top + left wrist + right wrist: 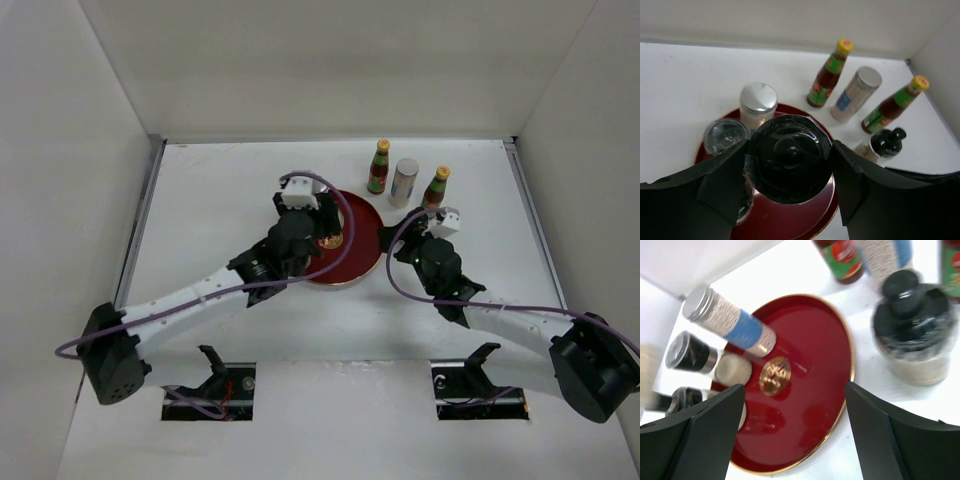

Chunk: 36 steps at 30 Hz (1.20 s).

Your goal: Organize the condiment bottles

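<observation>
— What is the left hand [790, 162] doing?
— It is clamping a black-lidded jar [789, 145] between its two fingers, over the near part of the red tray [785, 222]. The jar is hanging above the tray, not resting on it.
— What is sitting on that tray?
— A silver-topped shaker [758, 100] and a short glass jar [725, 136] are standing side by side just behind the gripped one.
— And the right hand [795, 386]?
— It is hanging wide open, holding nothing, and facing the tray. A second black-lidded jar [912, 330] is standing on the counter [690, 75] just outside the tray's rim.
— The rest?
— One yellow-capped sauce bottle [827, 77] and another sauce bottle [892, 106] are standing on the counter beyond the tray, with a second shaker [856, 95] between them.
</observation>
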Each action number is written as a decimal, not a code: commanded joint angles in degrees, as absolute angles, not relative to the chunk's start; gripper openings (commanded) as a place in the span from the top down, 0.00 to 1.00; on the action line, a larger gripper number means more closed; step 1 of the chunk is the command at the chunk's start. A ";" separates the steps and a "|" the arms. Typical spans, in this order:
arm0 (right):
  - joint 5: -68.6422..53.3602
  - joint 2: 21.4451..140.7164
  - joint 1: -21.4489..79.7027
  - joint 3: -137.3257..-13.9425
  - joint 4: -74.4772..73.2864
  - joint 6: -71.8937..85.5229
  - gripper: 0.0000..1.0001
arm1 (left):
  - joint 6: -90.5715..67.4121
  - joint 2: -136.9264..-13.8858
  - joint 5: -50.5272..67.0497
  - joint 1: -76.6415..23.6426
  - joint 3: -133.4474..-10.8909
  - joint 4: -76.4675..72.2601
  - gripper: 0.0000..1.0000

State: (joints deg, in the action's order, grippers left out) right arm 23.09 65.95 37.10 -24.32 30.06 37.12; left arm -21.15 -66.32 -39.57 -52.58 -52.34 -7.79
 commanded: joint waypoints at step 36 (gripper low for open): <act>23.82 64.87 33.62 -23.64 32.96 39.46 0.08 | -26.99 -81.31 -38.50 -59.19 -42.98 -17.40 0.17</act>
State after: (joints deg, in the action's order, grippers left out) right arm 23.68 65.08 33.80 -22.65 30.11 39.99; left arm -27.07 -84.01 -37.45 -59.29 -42.70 -14.41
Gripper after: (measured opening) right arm 0.916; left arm 0.807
